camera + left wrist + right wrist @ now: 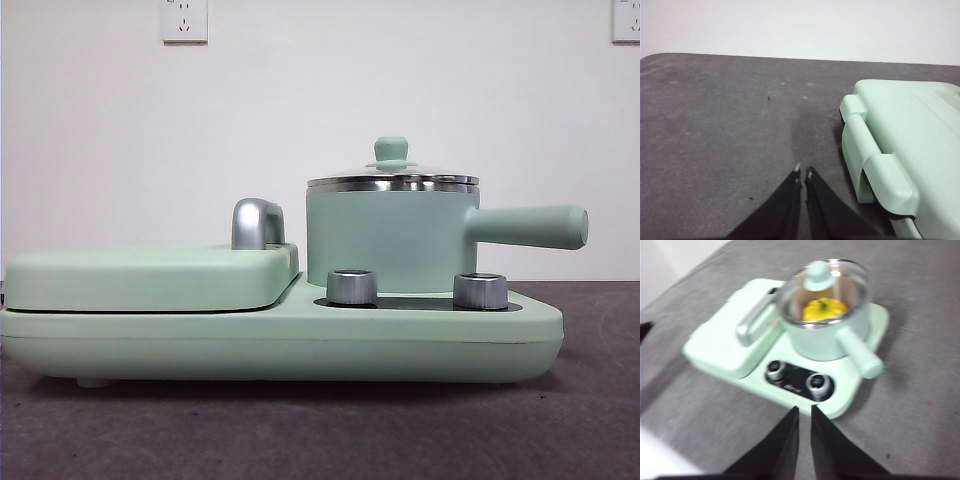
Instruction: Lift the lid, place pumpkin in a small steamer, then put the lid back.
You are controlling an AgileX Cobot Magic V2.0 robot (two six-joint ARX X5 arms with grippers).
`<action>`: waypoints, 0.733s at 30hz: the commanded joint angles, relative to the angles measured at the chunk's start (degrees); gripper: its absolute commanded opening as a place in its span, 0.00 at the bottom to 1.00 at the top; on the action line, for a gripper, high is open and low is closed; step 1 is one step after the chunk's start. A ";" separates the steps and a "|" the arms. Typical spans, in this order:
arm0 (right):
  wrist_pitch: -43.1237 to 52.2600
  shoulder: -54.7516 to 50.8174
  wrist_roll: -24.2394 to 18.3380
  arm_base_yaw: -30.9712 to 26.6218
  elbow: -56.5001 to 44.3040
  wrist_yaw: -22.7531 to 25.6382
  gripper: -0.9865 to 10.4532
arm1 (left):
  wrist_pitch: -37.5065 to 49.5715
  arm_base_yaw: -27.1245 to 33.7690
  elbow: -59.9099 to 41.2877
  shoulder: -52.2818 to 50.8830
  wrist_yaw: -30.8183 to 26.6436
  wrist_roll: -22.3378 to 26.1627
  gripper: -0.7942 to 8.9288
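Glass lid with mint-green knob (pixel 391 160) sits on mint-green long-handled steamer pot (pixel 390 240), centre-right | glossy yellow pumpkin (pixel 824 309) inside | left pincer (pixel 803 173) closed, right pincer (pixel 804 412) nearly closed, both empty above grey surface (pixel 720 130) | task looks complete: keep clear.

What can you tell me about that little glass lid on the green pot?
The lid is a small round dome of clear glass with a shiny steel rim and a mint-green knob on top. It sits level and closed on the pot, touching only the pot's rim. Through the glass, the right wrist view shows the yellow pumpkin inside. No gripper touches it.
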 commanded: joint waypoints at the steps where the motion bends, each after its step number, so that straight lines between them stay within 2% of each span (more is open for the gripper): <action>1: 4.72 -0.98 -0.26 -5.73 -3.37 -1.49 0.12 | 0.70 0.07 -1.11 -0.07 0.24 0.13 0.10; 3: 10.78 -2.62 -0.26 -10.56 -7.93 -1.11 0.12 | 0.70 0.07 -1.11 -0.07 0.24 0.13 0.10; 7: 30.18 -7.08 -0.31 -19.71 -21.53 -0.74 0.12 | 0.68 0.07 -1.11 -0.07 0.24 0.13 0.10; 11: 45.57 -11.72 -0.31 -26.38 -33.92 -0.68 0.12 | 0.70 0.07 -1.11 -0.07 0.24 0.13 0.10; 14: 51.04 -14.58 -0.28 -29.94 -40.28 -0.52 0.12 | 0.70 0.07 -1.11 -0.07 0.24 0.13 0.10; 18: 51.63 -17.51 -0.35 -33.62 -44.78 -0.20 0.12 | 0.70 0.07 -1.11 -0.07 0.24 0.13 0.10; 22: 51.69 -19.39 -4.15 -35.08 -47.41 -0.96 0.10 | 0.68 0.07 -1.11 -0.07 0.24 0.13 0.10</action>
